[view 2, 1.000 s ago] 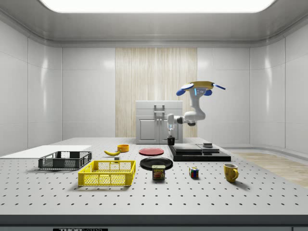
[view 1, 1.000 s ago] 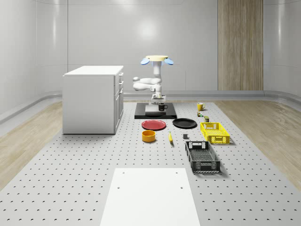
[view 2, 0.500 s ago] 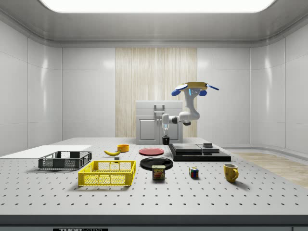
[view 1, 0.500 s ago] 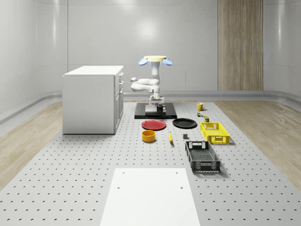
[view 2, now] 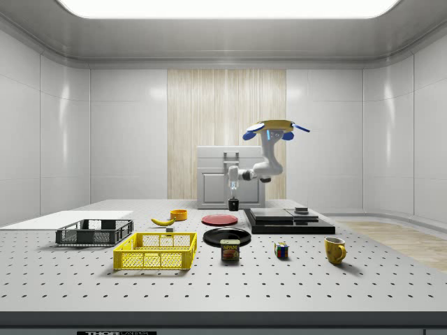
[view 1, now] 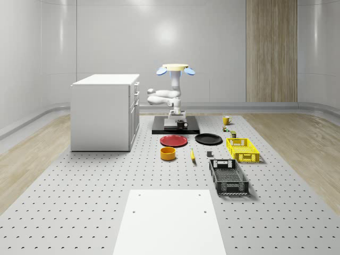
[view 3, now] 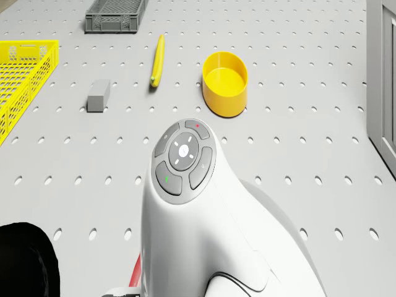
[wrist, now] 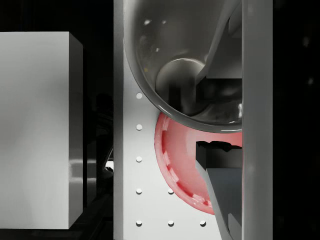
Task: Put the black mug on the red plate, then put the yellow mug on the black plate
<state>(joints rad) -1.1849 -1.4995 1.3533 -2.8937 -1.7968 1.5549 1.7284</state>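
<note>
One black mug in tool | red plate part-hidden | drone hovering

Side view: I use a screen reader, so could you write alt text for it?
The drone hovers near the black platform, its arm holding the black mug in the end effector, above the table and just short of the red plate. The yellow mug stands in the foreground at the side view's right.

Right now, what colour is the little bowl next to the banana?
Yellow. The bowl shows best in the drone view, beside the banana.
</note>
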